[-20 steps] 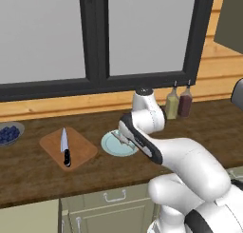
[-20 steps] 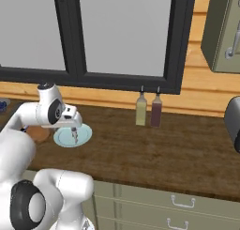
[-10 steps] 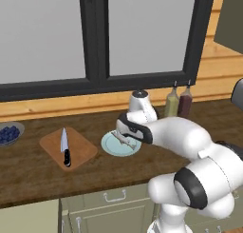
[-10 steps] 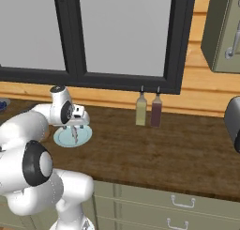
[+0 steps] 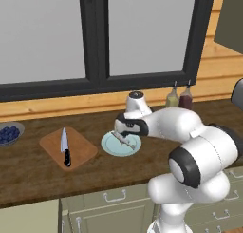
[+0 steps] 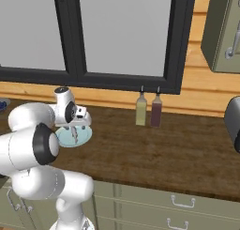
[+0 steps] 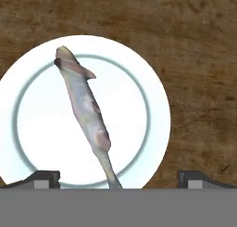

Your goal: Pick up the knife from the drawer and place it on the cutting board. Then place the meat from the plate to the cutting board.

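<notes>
Dark wooden surface (image 5: 28,170) carries the plate (image 7: 152,105) with the meat (image 7: 85,110). Jaws hang wide over it, holding nothing. Knife (image 5: 65,146) lies on the cutting board (image 5: 83,149), at the plate's 9 o'clock.

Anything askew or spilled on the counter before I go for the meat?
Nothing stands out. The black-handled knife lies flat on the light-brown wooden cutting board, the pale strip of meat lies diagonally on the round blue-green plate, and the open hand hangs over it.

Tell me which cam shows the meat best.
Hand view: the meat lies in full on the plate, seen from straight above. The left base view shows a small strip by the gripper; the right base, a sliver.
</notes>
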